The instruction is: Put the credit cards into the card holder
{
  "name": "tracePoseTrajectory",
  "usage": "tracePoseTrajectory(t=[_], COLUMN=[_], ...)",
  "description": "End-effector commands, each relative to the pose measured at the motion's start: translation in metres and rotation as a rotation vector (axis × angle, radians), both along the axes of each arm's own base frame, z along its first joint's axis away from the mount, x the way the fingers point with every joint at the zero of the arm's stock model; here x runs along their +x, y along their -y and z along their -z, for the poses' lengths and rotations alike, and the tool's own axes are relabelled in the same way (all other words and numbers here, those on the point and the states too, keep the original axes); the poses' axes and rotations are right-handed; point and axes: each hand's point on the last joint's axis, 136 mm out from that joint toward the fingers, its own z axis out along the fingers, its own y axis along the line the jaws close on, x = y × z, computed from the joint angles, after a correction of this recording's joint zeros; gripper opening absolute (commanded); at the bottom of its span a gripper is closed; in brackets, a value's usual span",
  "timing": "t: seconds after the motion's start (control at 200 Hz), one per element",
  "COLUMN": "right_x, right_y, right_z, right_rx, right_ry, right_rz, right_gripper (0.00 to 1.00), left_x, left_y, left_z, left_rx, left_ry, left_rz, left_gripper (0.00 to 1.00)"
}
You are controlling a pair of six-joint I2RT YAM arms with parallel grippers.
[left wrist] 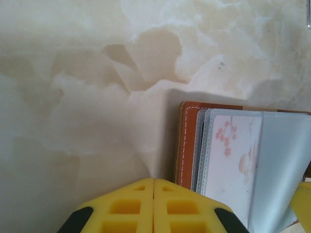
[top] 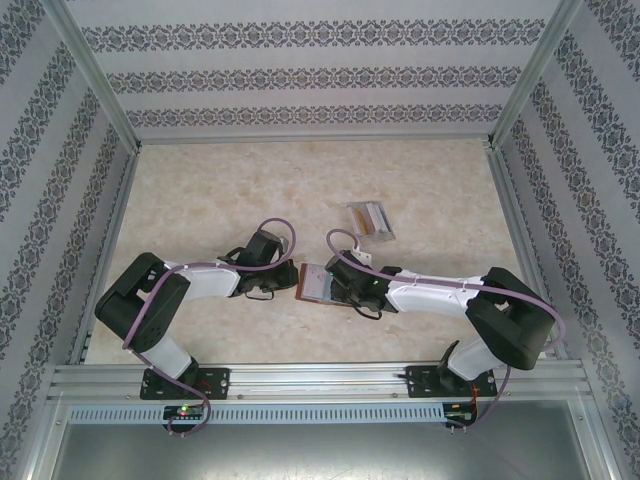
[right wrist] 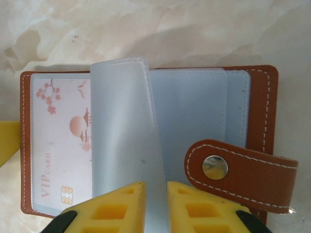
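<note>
- Right gripper (right wrist: pixel 154 187) straddles one clear sleeve (right wrist: pixel 126 121) of the open card holder (right wrist: pixel 265 107); the sleeve's lower end is hidden.
- One VIP card (right wrist: pixel 60 145) lies pocketed beside that sleeve, partly covered.
- Left gripper (left wrist: pixel 154 182), fingers together and empty, sits just beside the card holder's stitched edge.
- Rack (top: pixel 370 220) beyond the card holder: contents unreadable.

Overhead; two wrist close-ups of wallet (right wrist: pixel 263 104)

The far left of the desk (top: pixel 200 190) is left bare; passage is blocked mid-desk by the slotted rack (top: pixel 370 220) and, nearer the front edge, by the card holder (top: pixel 312 283).
</note>
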Motion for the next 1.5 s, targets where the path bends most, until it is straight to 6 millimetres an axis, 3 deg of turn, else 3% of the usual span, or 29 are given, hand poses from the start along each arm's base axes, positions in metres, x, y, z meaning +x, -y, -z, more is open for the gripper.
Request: tracePoseTrajectory(t=[0.0,0.29,0.42,0.704,0.829,0.999,1.124,1.319,1.499], right_x=[0.003,0.011,0.013,0.018,0.021,0.028,0.036,0.045,0.059], right_y=[-0.007,-0.028,-0.037,-0.057,-0.065,-0.072,-0.083,-0.055,0.004], right_z=[-0.012,-0.026,-0.028,-0.039,-0.033,-0.006,-0.012,-0.044,-0.069], right_rx=[0.029,0.158,0.205,0.308,0.346,0.433,0.57,0.479,0.27], right_ry=[0.049,0.116,0.118,0.149,0.133,0.036,0.034,0.141,0.23], right_rz=[-0.024,-0.062,-0.081,-0.117,-0.111,-0.055,-0.084,-0.11,-0.072], right_gripper=[0.22,0.21,0.26,0.27,0.31,0.35,0.45,0.49,0.53], left_x=[-0.004,-0.005,-0.004,0.0,0.002,0.004,0.004,0.003,0.003], left_y=[0.002,0.004,0.004,-0.003,-0.012,-0.02,-0.012,-0.004,-0.002], left_z=[0.008,0.01,0.01,0.001,0.0,-0.001,-0.008,-0.015,-0.015], left_rx=[0.024,0.013,0.019,-0.001,0.023,0.03,-0.033,-0.081,-0.072], left_ry=[-0.023,-0.037,-0.035,0.011,0.014,0.029,0.046,0.057,0.062], left_rz=[0.017,0.023,0.023,-0.024,-0.041,-0.075,-0.047,-0.018,0.005], left_gripper=[0.07,0.08,0.08,0.16,0.19,0.25,0.35,0.43,0.44])
